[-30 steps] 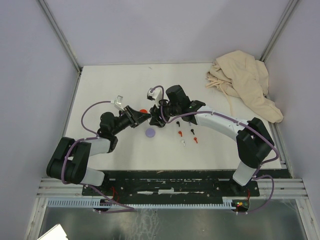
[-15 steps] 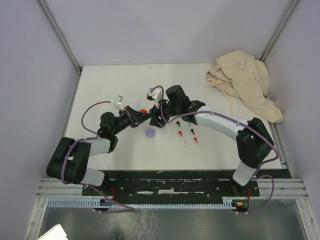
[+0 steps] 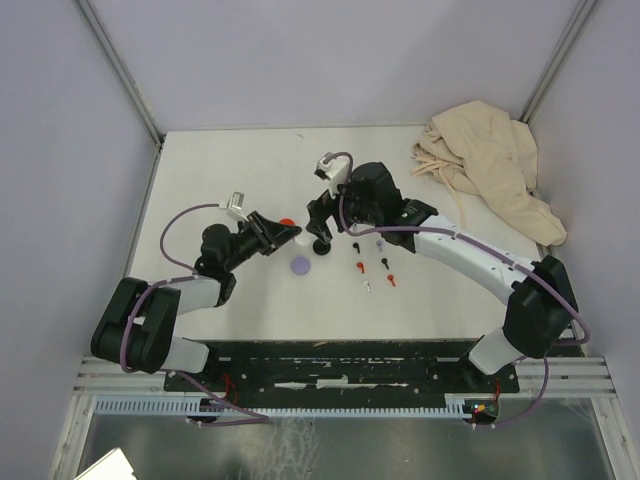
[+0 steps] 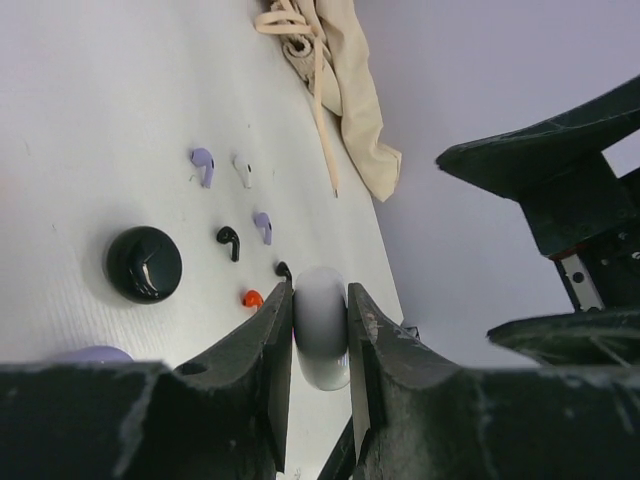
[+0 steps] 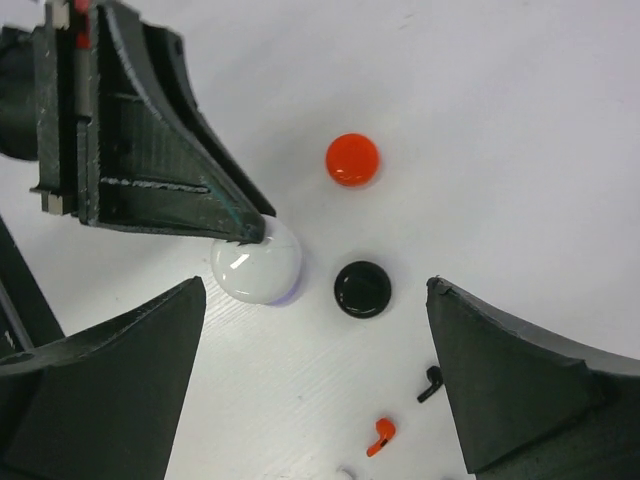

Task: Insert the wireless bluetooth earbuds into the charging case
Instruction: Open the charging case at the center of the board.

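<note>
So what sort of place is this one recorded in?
Probably a lab robot cell, not a home: plain lavender walls on aluminium posts, a white table, and robot arms bolted to a black plate at its near edge.

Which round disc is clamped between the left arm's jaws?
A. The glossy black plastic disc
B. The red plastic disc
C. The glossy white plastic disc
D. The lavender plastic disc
C: in the left wrist view the glossy white round plastic disc is pinched between the left arm's jaws, while the glossy black round plastic disc lies free, apart from them.
</note>
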You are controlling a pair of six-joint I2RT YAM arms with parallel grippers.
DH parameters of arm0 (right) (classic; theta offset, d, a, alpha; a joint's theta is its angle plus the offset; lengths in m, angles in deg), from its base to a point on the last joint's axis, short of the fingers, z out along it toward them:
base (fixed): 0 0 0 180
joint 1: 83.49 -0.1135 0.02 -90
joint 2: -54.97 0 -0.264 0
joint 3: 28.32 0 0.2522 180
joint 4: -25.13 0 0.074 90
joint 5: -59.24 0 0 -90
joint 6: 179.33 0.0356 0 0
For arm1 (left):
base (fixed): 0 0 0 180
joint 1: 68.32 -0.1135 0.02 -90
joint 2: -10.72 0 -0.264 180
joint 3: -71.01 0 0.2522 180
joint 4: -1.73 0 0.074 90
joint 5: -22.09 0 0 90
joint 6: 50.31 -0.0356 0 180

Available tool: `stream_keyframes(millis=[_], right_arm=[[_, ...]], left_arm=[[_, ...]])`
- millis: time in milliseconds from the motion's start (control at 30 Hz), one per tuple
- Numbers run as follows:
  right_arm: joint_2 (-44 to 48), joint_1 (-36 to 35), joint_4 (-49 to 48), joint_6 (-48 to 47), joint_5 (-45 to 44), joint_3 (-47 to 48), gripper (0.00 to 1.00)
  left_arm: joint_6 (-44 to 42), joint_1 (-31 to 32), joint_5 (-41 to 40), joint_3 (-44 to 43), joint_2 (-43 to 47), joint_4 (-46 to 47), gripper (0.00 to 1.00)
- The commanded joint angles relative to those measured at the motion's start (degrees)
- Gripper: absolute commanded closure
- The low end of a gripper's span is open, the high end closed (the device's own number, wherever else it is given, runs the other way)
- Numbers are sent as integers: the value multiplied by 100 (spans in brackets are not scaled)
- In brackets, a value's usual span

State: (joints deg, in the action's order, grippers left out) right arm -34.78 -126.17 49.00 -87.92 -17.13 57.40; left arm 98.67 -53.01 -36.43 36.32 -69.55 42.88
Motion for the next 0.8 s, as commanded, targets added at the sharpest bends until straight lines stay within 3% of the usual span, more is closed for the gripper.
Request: stream_keyframes(millis=[0, 200, 767], right_arm=[[220, 80, 34, 833, -998, 128, 1], [-138, 77, -48, 1216, -1378, 98, 1], [-733, 23, -424, 1493, -1082, 54, 1]], left_arm=[[-59, 21, -424, 26, 148, 322, 97], [353, 27, -553, 138, 63, 850, 97], [544, 140, -663, 55, 38, 931, 97]])
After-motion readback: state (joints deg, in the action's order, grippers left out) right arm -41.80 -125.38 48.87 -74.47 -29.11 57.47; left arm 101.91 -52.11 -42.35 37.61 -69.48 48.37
